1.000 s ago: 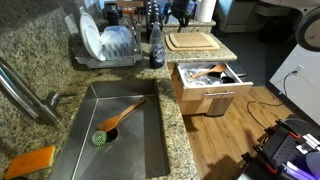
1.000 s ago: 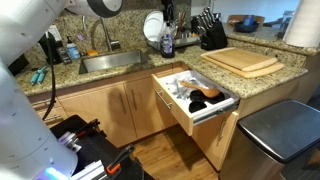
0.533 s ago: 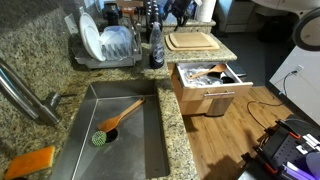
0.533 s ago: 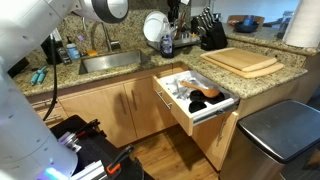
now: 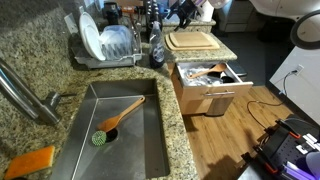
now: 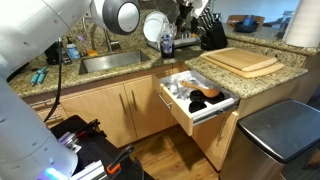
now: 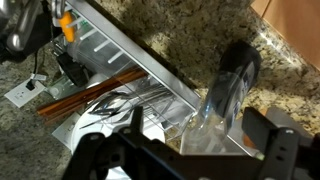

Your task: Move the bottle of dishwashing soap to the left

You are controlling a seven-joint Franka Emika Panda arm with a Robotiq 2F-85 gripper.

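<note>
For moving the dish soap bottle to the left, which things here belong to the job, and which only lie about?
Belong to the job: bottle of dishwashing soap; gripper, jaws open.

Only lying about: dish rack; cutting board; open drawer; brush in the sink; knife block.

No writing, brand or number can be read in any view. On the bottle of dishwashing soap (image 7: 225, 95), just ahead of the pincer (image 7: 185, 158), any label is too blurred to be made out.
</note>
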